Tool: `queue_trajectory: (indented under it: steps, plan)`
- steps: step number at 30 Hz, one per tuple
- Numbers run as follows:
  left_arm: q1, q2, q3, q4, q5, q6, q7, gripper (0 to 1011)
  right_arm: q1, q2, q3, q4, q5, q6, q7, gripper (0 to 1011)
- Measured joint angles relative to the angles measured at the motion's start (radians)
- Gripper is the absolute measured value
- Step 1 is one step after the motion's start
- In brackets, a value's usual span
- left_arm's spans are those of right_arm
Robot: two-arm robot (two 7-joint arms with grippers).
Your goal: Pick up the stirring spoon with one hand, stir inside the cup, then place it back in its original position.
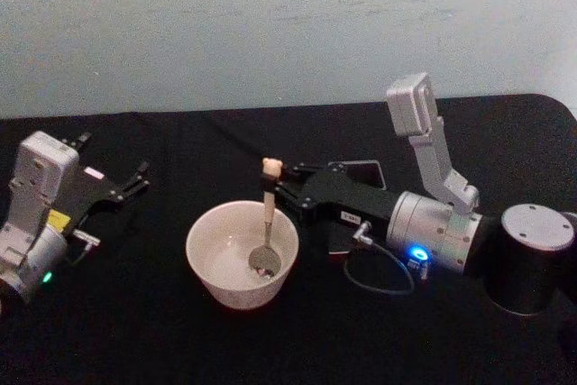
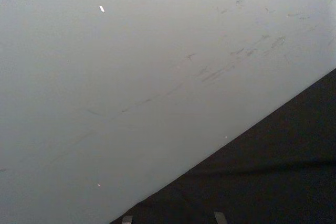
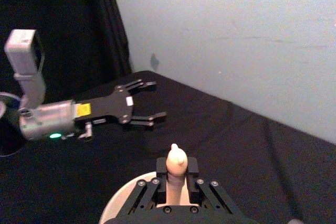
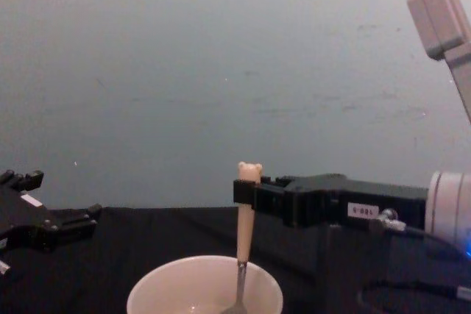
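The cup (image 1: 209, 259) is plain cream-white. The stirring spoon (image 4: 244, 229) has a cream handle and a shiny silver bowl. The right gripper (image 1: 276, 188) is black with a white label, and its silver-white arm carries a blue light (image 1: 416, 254). The left gripper (image 3: 156, 99) is black with a yellow label. The table (image 1: 126, 331) is black. The wall (image 1: 270, 24) is pale grey-blue with faint dark scuffs.
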Motion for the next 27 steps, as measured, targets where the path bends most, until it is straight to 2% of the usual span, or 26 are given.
queue_trajectory:
  steps: [6,13,19,27]
  plan:
    - [0.0,0.0,0.0,0.0,0.0,0.0,0.0,1001,-0.016,0.004,-0.017,-0.023,0.016,0.007,0.002,218]
    - [0.0,0.0,0.0,0.0,0.0,0.0,0.0,1001,-0.004,-0.023,-0.05,-0.011,0.018,0.0,0.003,218]
    - [0.0,0.0,0.0,0.0,0.0,0.0,0.0,1001,0.033,-0.068,-0.075,0.036,0.007,-0.014,-0.002,218]
    - [0.0,0.0,0.0,0.0,0.0,0.0,0.0,1001,0.077,-0.112,-0.088,0.11,-0.02,-0.024,-0.019,218]
